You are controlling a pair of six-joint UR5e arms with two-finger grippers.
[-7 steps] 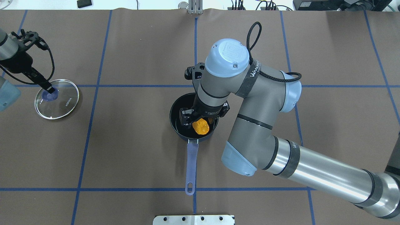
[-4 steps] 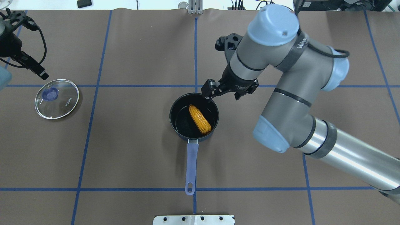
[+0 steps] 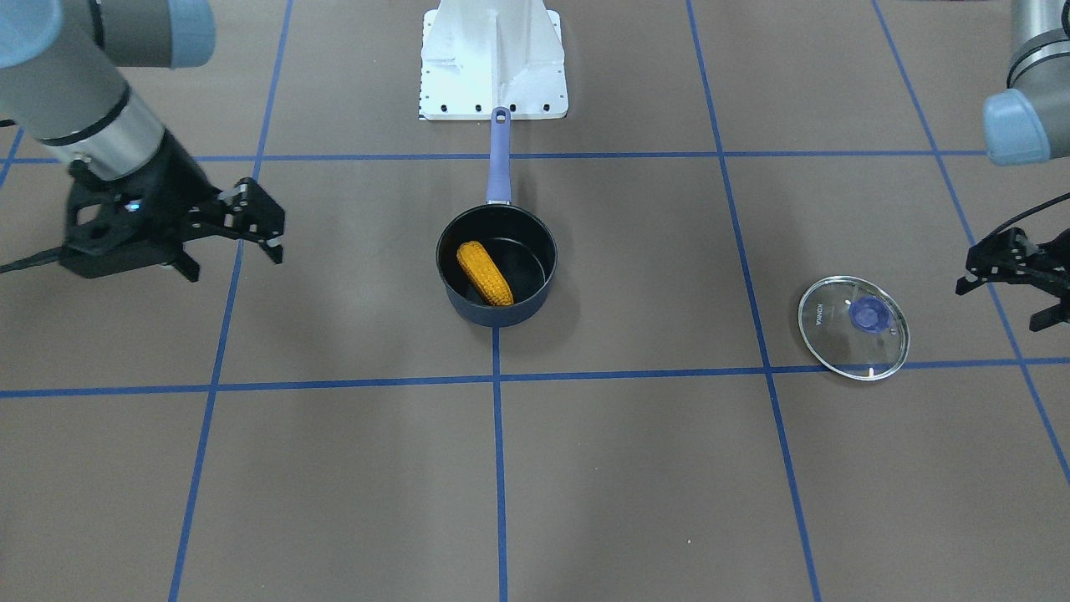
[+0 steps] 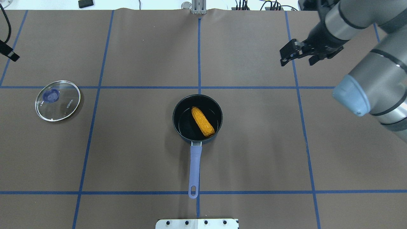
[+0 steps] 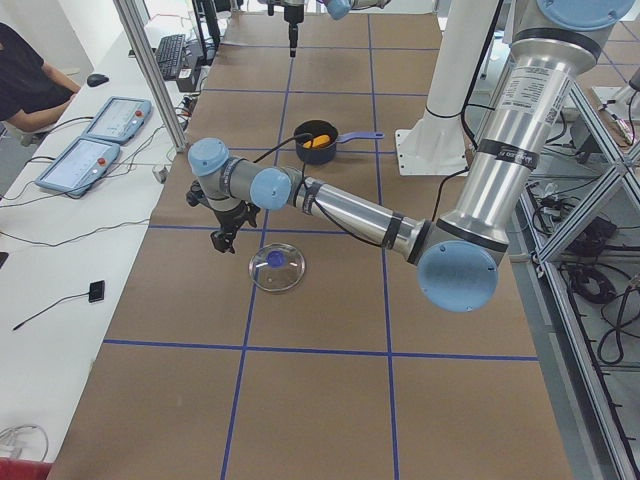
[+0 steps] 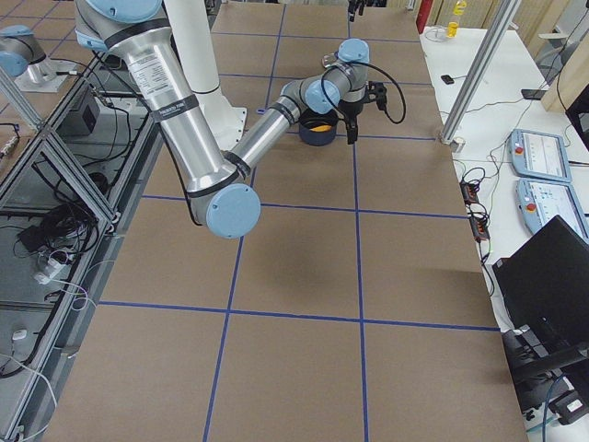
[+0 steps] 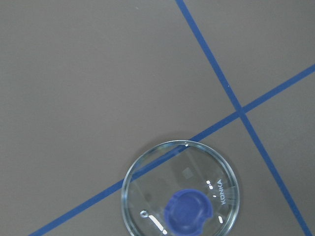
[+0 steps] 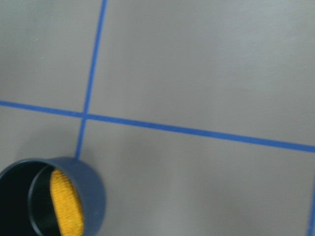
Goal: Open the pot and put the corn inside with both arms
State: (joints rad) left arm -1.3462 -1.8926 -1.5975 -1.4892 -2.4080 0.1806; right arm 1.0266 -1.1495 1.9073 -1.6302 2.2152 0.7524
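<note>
The dark navy pot point(image 4: 174, 119) stands open at the table's middle, its lavender handle point(image 4: 194, 168) pointing at the robot's base. The orange-yellow corn point(image 4: 203, 121) lies inside it, leaning on the right wall; it also shows in the front view point(image 3: 485, 273) and the right wrist view point(image 8: 66, 209). My right gripper point(image 4: 297, 61) is open and empty, raised at the far right, well clear of the pot point(image 3: 443, 267). My left gripper point(image 3: 999, 305) is open and empty, just beyond the glass lid point(image 4: 58, 100), which lies flat on the table at the left.
The lid with its blue knob shows in the left wrist view point(image 7: 181, 194). A white mounting plate point(image 4: 197, 223) sits at the near table edge behind the pot handle. Blue tape lines grid the brown mat. An operator point(image 5: 25, 80) sits beside the table's far side.
My right gripper let go of the corn in the pot, rose and swung away to the far right. My left gripper let go of the lid knob and moved off to the far left.
</note>
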